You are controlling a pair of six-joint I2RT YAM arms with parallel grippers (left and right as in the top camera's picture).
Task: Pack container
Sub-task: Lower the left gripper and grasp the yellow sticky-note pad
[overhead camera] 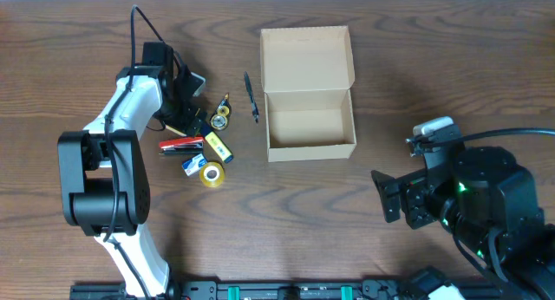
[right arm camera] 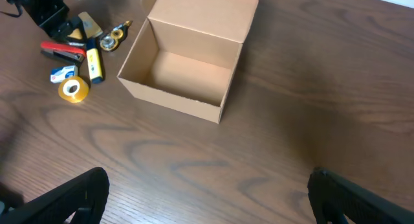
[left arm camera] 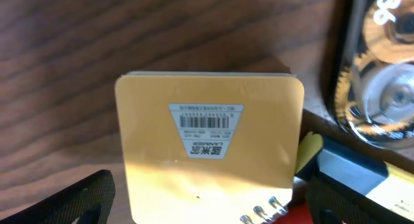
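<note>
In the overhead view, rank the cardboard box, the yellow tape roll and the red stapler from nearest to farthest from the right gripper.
1. cardboard box, mid-table, ahead and to the left of the right gripper.
2. yellow tape roll, at the near edge of the cluster of small items.
3. red stapler, farther left in that cluster.

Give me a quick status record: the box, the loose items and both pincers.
box: open, lid flap folded back, nothing inside
pen: lying just left of the box, not touching it
pile: tape roll, red stapler and yellow marker clustered further left
left pincer: open, over a notepad at the pile, nothing gripped
right pincer: open, empty, off to the right of the box
packed so far: nothing
</note>
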